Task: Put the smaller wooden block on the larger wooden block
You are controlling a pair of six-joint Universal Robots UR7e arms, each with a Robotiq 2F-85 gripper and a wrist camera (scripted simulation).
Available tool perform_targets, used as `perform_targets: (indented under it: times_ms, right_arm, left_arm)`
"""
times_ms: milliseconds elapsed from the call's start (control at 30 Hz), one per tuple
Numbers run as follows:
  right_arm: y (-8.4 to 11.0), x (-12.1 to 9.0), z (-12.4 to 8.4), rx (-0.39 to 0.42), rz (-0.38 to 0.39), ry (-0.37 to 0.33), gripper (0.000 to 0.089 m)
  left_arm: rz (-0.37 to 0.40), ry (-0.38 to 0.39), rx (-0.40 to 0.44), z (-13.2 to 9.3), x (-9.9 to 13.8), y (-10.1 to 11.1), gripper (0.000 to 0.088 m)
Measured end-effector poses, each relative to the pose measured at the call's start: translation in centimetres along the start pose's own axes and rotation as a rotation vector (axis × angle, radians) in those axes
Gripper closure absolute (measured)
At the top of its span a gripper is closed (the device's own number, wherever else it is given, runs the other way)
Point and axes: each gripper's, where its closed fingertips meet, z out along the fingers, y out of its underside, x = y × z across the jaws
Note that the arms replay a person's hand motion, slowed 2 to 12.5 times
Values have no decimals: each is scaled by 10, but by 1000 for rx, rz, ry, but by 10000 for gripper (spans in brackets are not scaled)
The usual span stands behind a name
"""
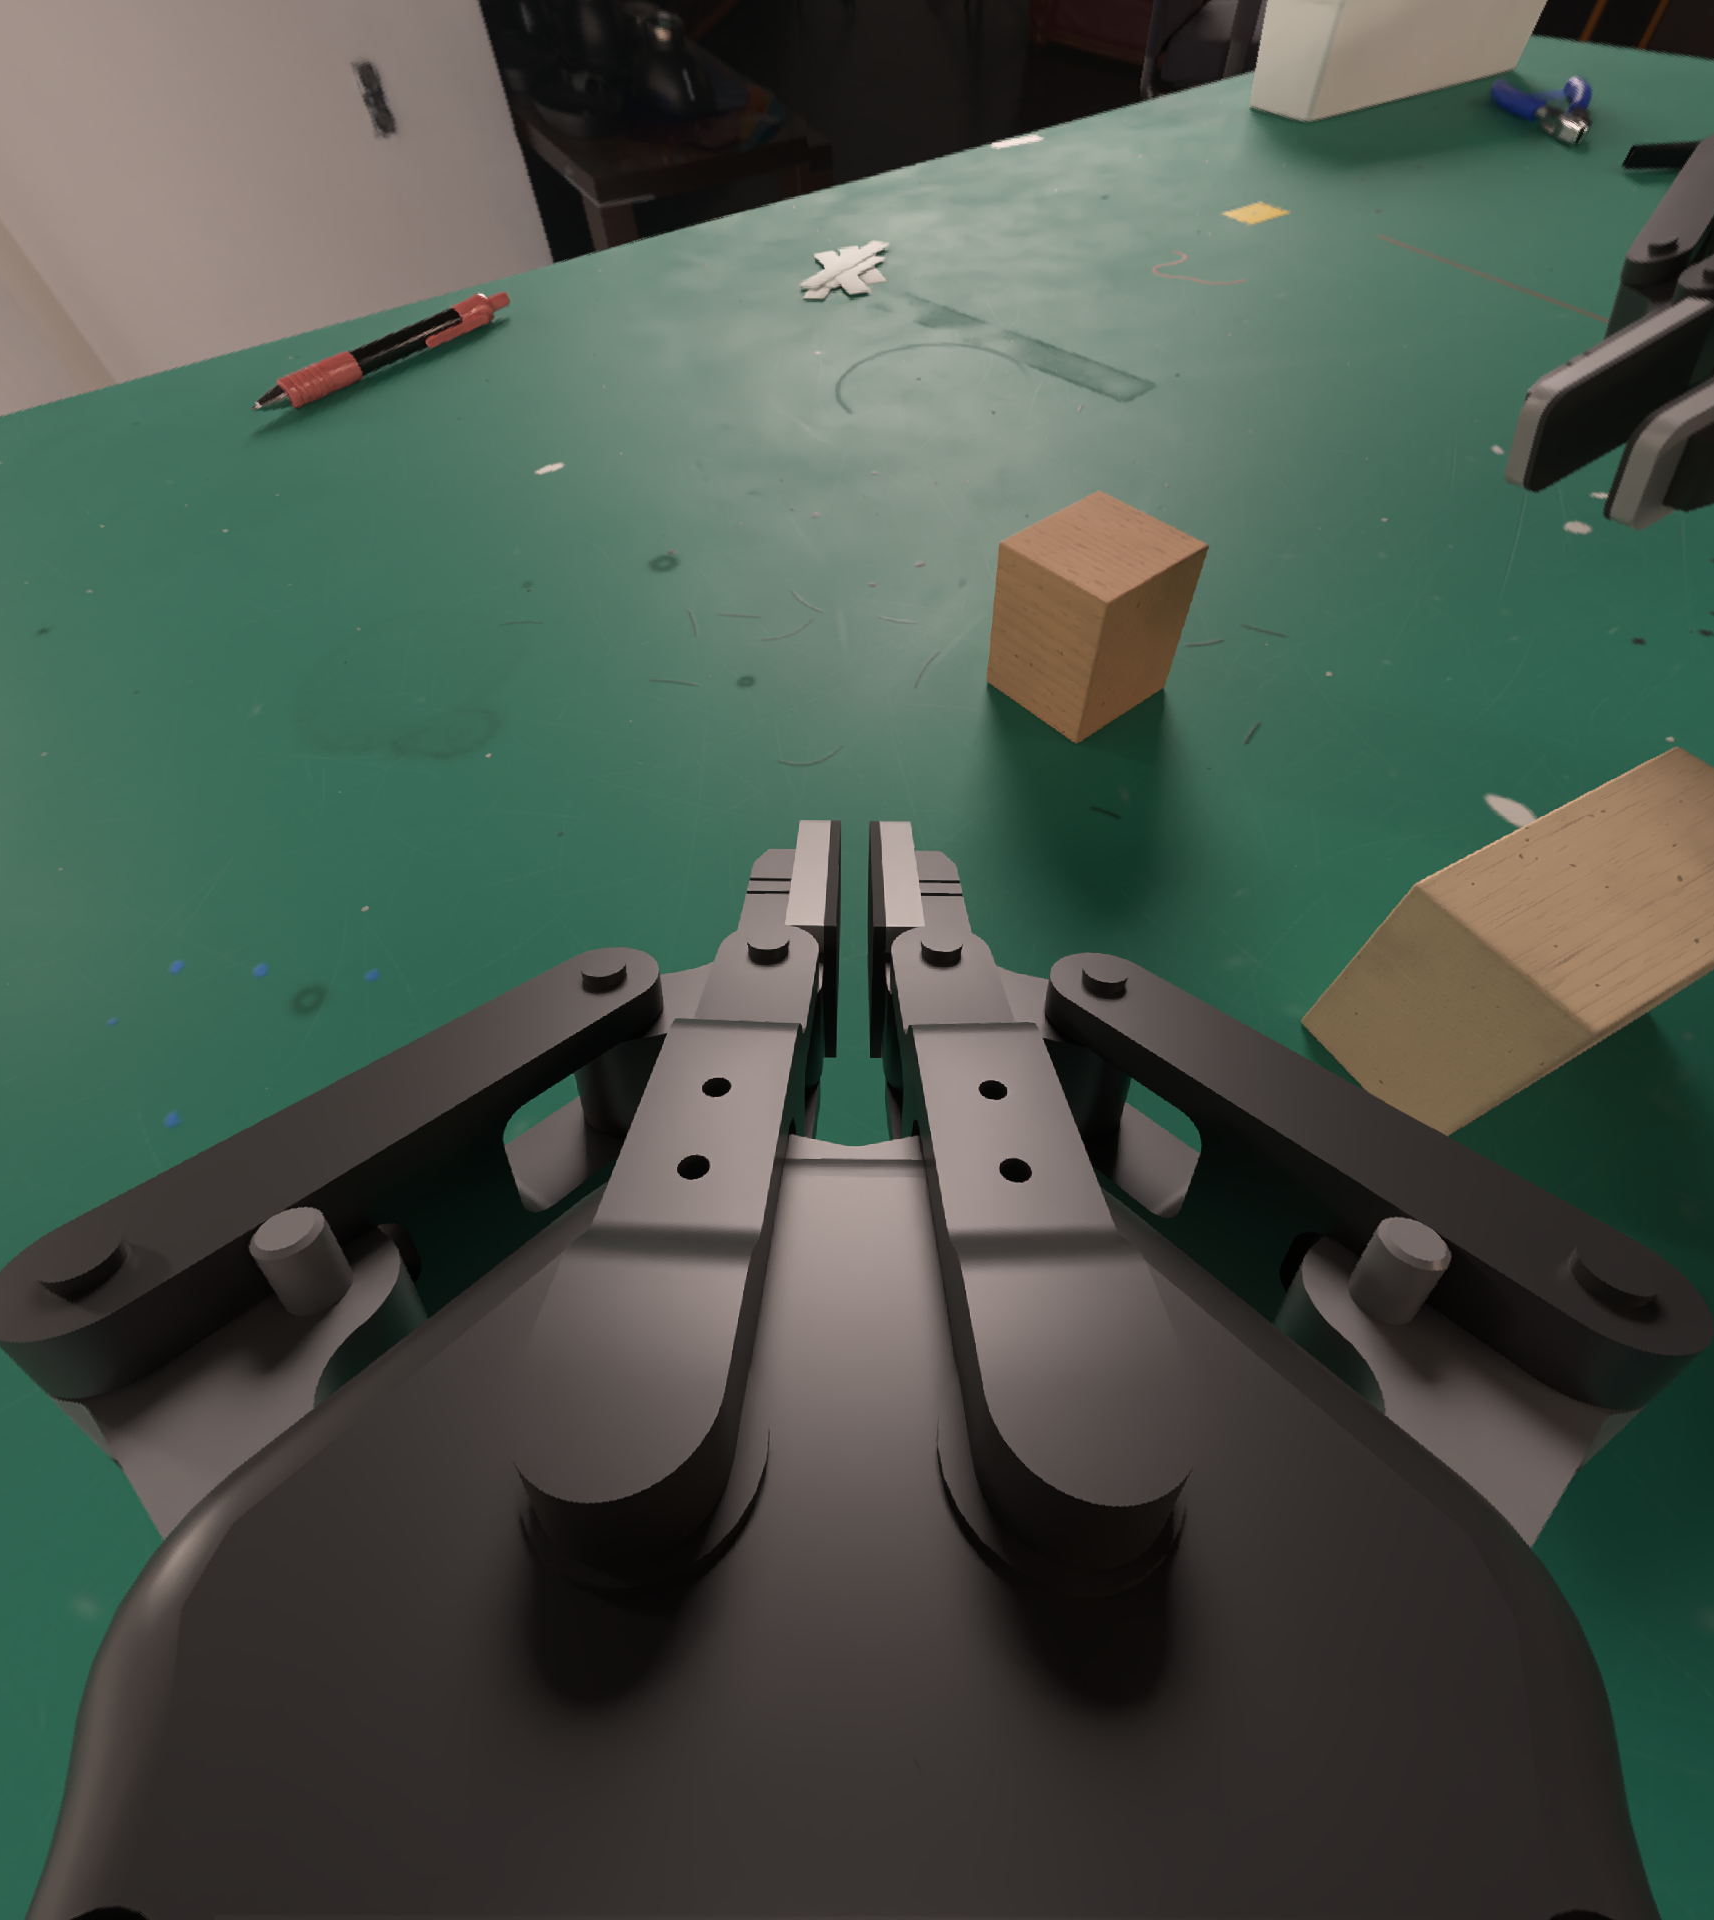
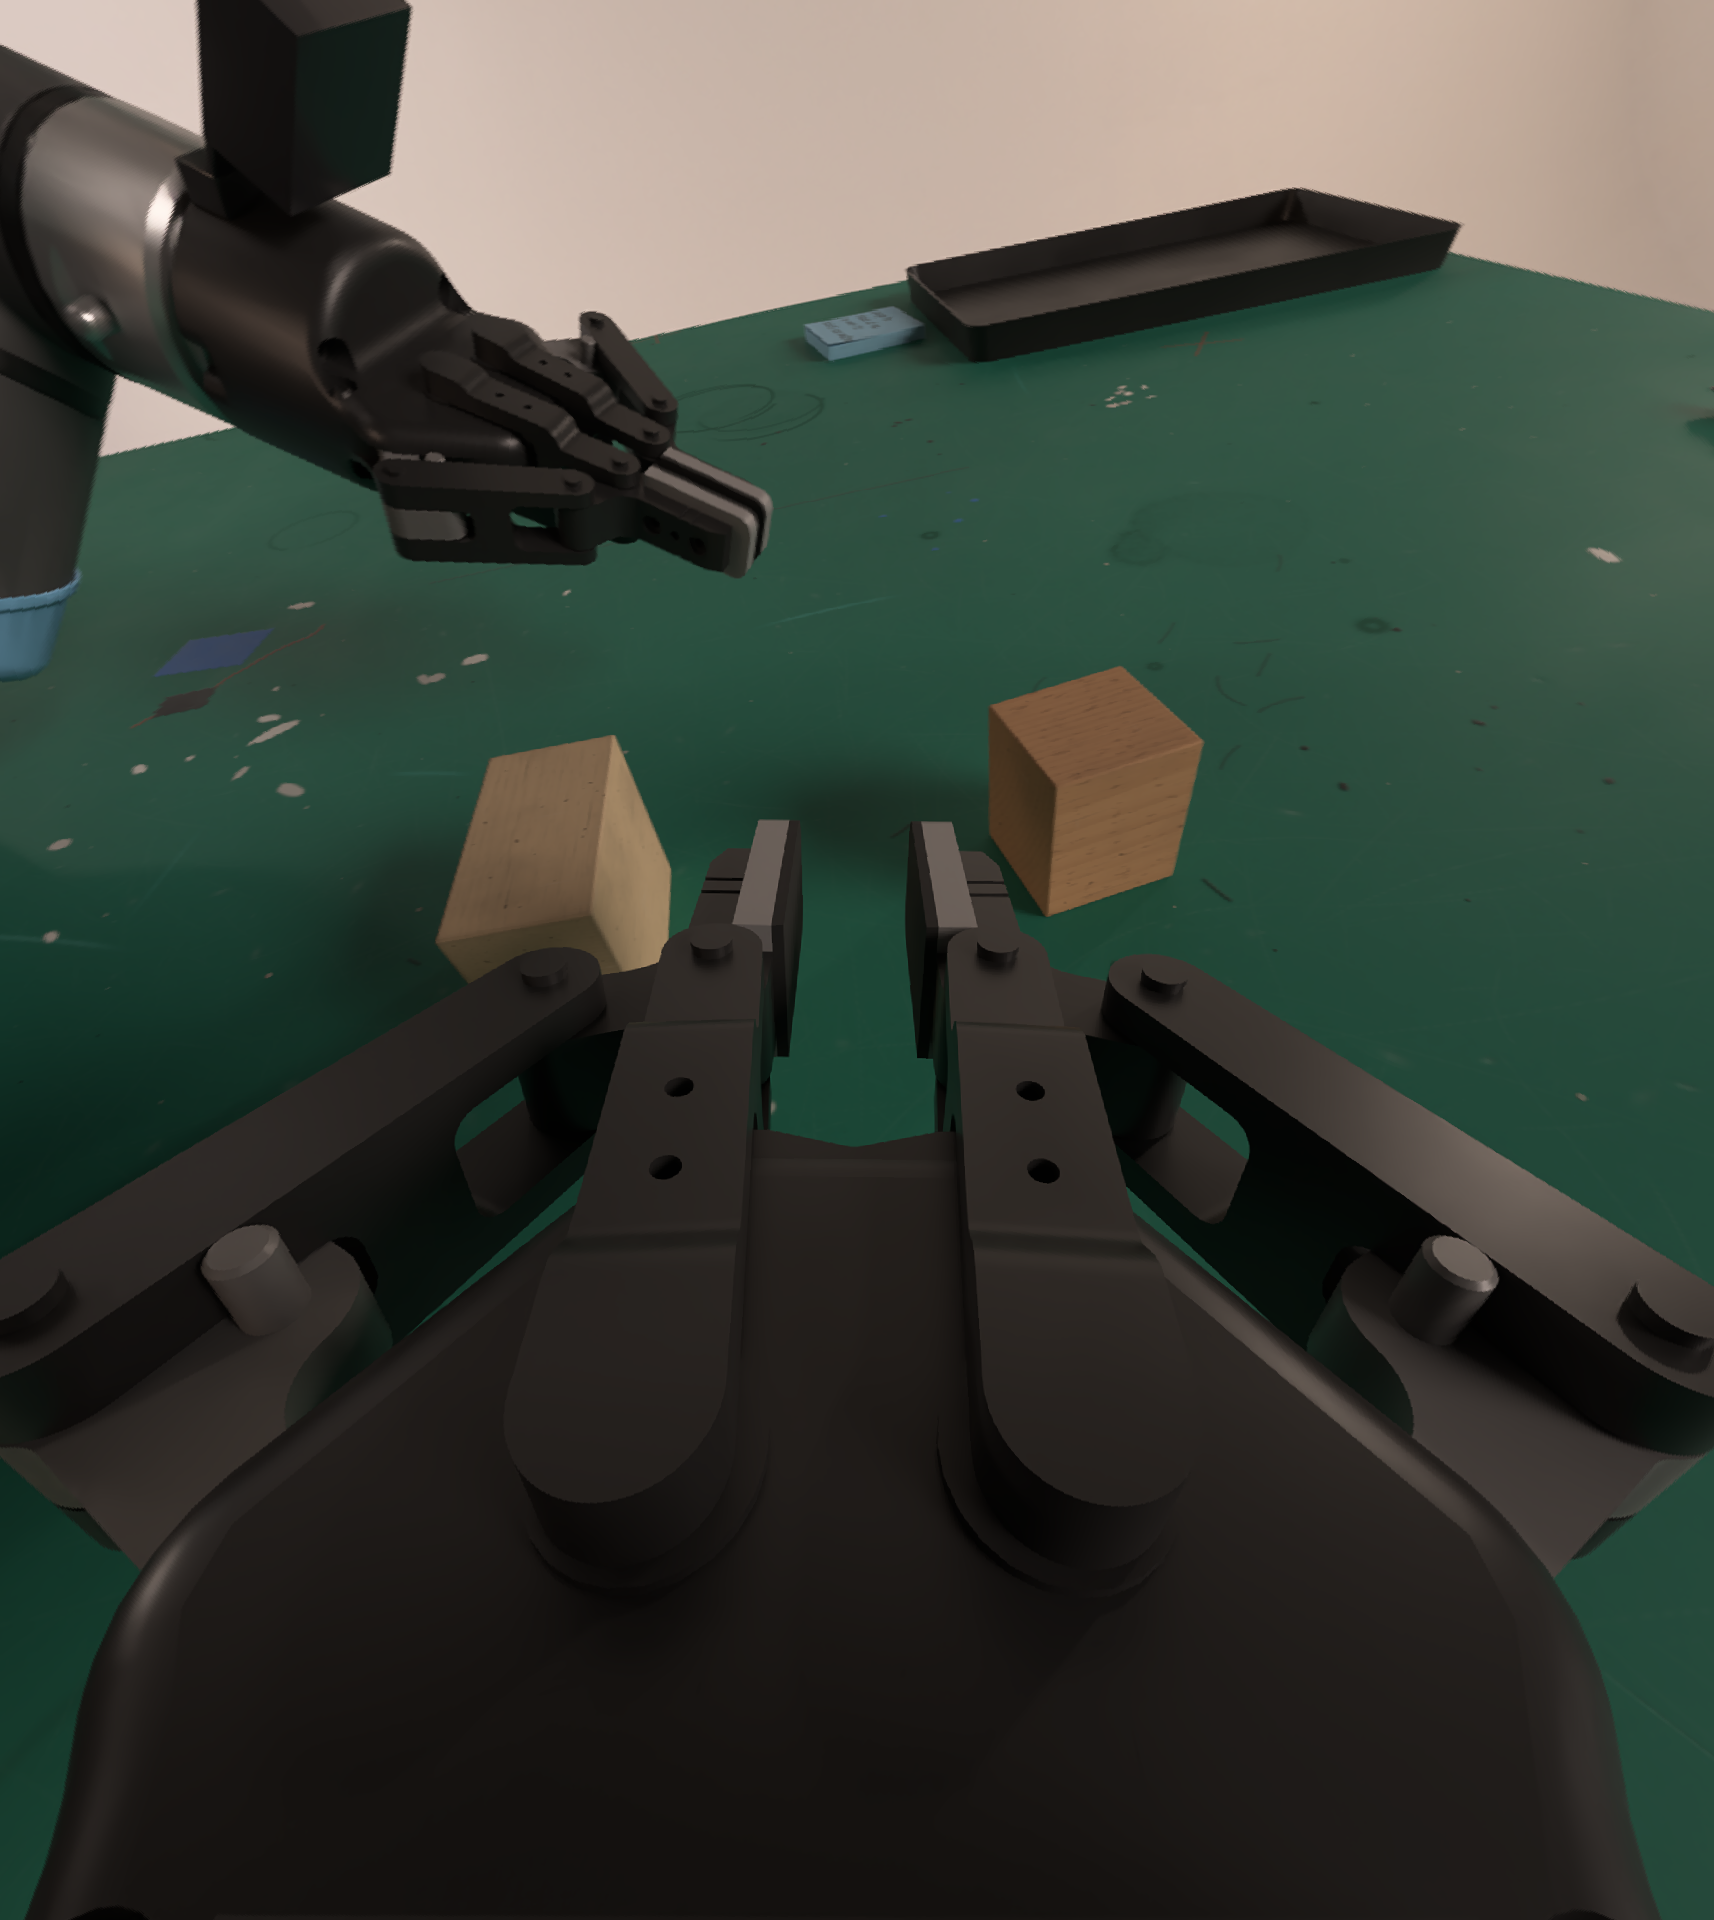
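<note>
Green matting, scuffed and flecked with pale paint spots, is covering the table (image 1: 520,727); a plain light wall is standing behind it; a red-and-black pen (image 1: 385,348) is lying far off near the table's edge, a white box (image 1: 1372,52) is sitting at the far corner, and a taped white cross (image 1: 845,270) is marking the mat; in the right wrist view a long shallow black tray (image 2: 1185,270) is resting at the far edge with a small pale blue card (image 2: 861,332) just beside it. Nothing is lying between the two blocks. The smaller wooden block (image 2: 1092,790), a warm brown cube with fine grain and crisp edges, is standing flat on the mat; the larger wooden block (image 2: 562,857), paler and elongated, is lying near it but apart. The left gripper (image 1: 855,831) is hovering above bare mat, its fingers drawn almost together with only a sliver between, holding nothing; the right gripper (image 2: 853,831) is hanging over the gap between the blocks, its fingers parted a little and empty.
</note>
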Motion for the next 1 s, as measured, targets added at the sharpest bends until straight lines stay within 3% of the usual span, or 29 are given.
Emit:
perform_targets:
  times_ms: [267, 500, 1000]
  right_arm:
    - [0, 19, -1, -8, 20, 105, 656]
    - [1, 34, 1, -26, 45, 145, 593]
    - [6, 55, 30, -132, 132, 108, 322]
  left_arm:
    - [47, -5, -34, 4, 4, 4, 818]
    - [64, 0, -64, 7, 6, 7, 798]
    - [107, 3, -103, 10, 11, 11, 776]
